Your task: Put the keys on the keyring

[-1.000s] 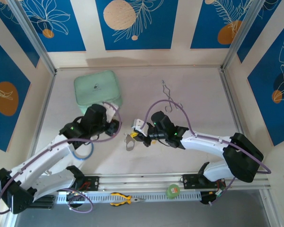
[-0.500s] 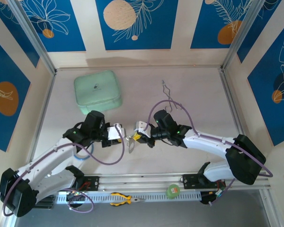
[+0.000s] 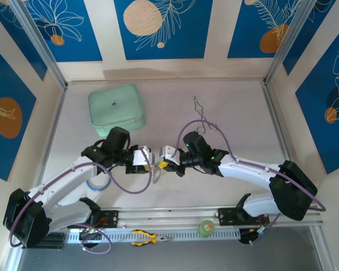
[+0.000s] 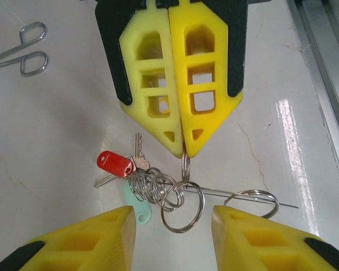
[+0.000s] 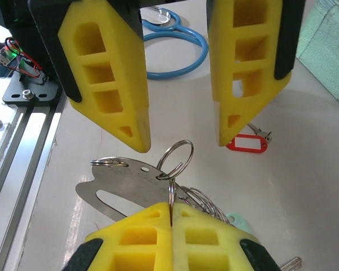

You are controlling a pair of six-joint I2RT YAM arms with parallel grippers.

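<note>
Pinching a small wire ring of the keys, the right jaws are clenched tight near the worktop's middle. The left jaws stand parted opposite, touching nothing. A red tag and a pale green one join the coiled rings, and the flat grey keyring sits just beside them.

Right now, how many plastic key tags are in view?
2, left wrist view: red tag left of the ring bunch, pale green tag below it. Others may be hidden.
</note>
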